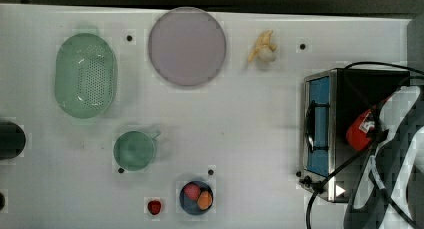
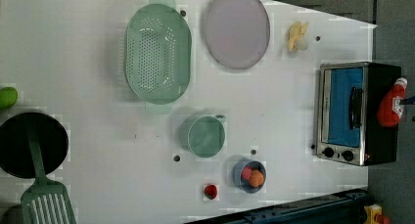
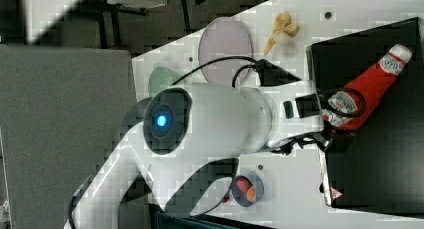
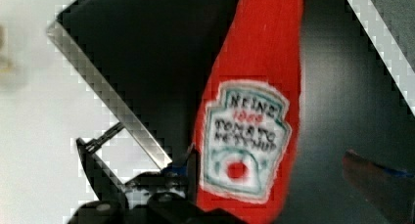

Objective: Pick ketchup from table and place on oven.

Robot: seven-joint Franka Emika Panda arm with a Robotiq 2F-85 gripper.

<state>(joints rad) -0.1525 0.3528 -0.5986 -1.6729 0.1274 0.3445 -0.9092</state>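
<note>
One bottle fills my wrist feed: the ketchup (image 4: 254,111) lying on its side on the oven's (image 3: 380,164) black top, label up. My gripper (image 4: 274,172) is released, its fingers (image 4: 377,177) standing clear on either side of the bottle's base. Farther out on the table (image 1: 240,119), in the top view, I see a green cup (image 1: 134,150) and beyond it a grey plate (image 1: 186,46).

The ketchup (image 4: 259,101) lies on the oven (image 4: 161,53)'s black top, between the spread fingers (image 4: 377,177).
</note>
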